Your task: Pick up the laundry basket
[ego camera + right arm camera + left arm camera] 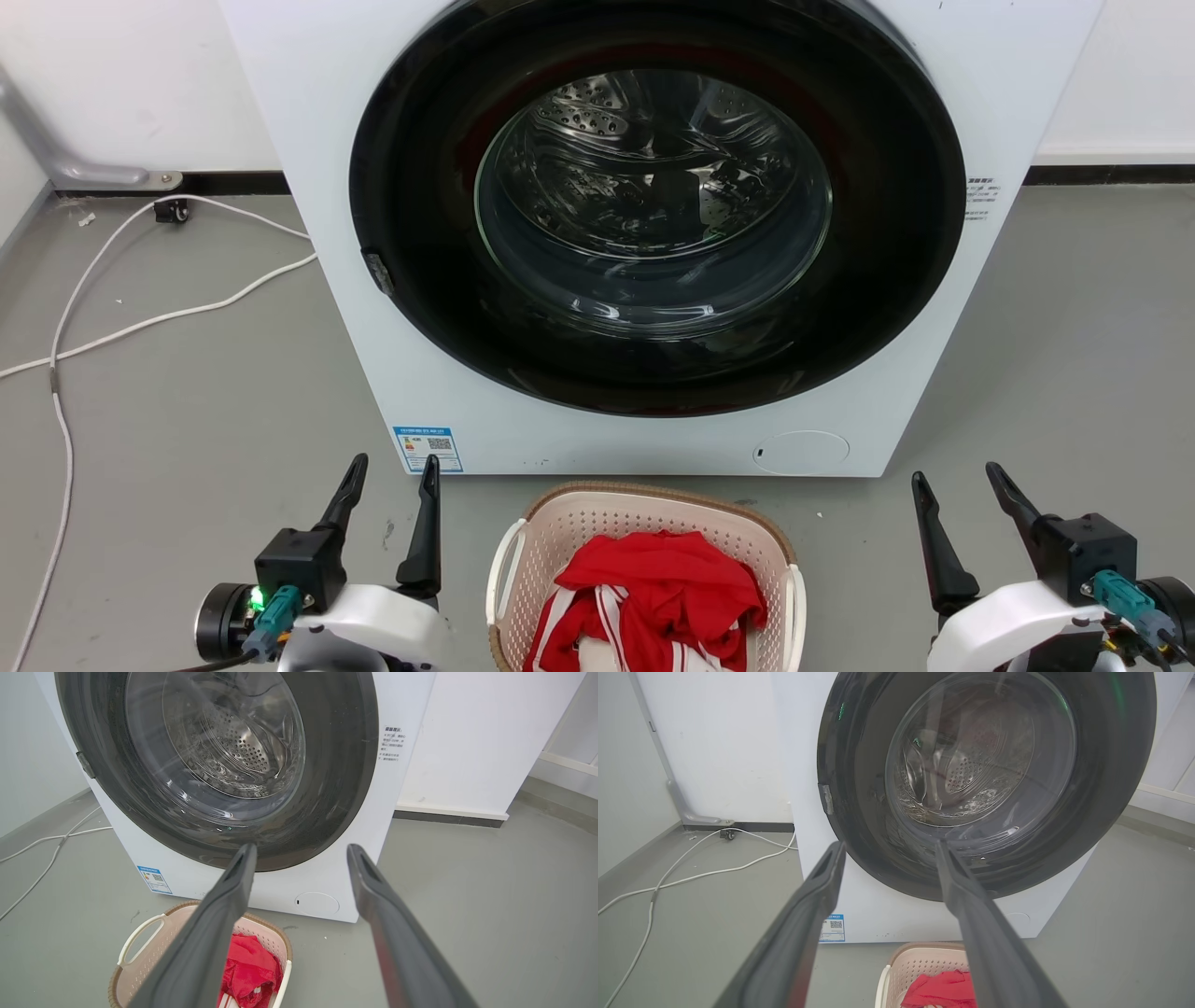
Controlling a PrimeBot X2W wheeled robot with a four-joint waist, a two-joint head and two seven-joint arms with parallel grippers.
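- Grey floor [187,401], one bare stretch, lies under both my pincers.
- One white washer [308,233] stands ahead of my fingertips, and its round dark door fills the span between the two pincers and beyond.
- One laundry basket [644,499] sits on the floor between my left pincer [395,459] and my right pincer [956,471]. It is nearer the left, apart from both, and just short of the washer's foot.
- I judge it light and fairly stiff. It is thin perforated plastic, smooth enough to slip and likely to flex if squeezed at the wall.
- One red garment [663,579] with white stripes lies soft inside and adds little weight, I'd guess.
- Both pincers have their fingers spread apart and are clamped on nothing.
- Two white loops serve for holding: the left handle [501,569] faces my left pincer and the right handle [796,607] faces my right. I think one loop in each pincer is the best hold, so the basket rises level.
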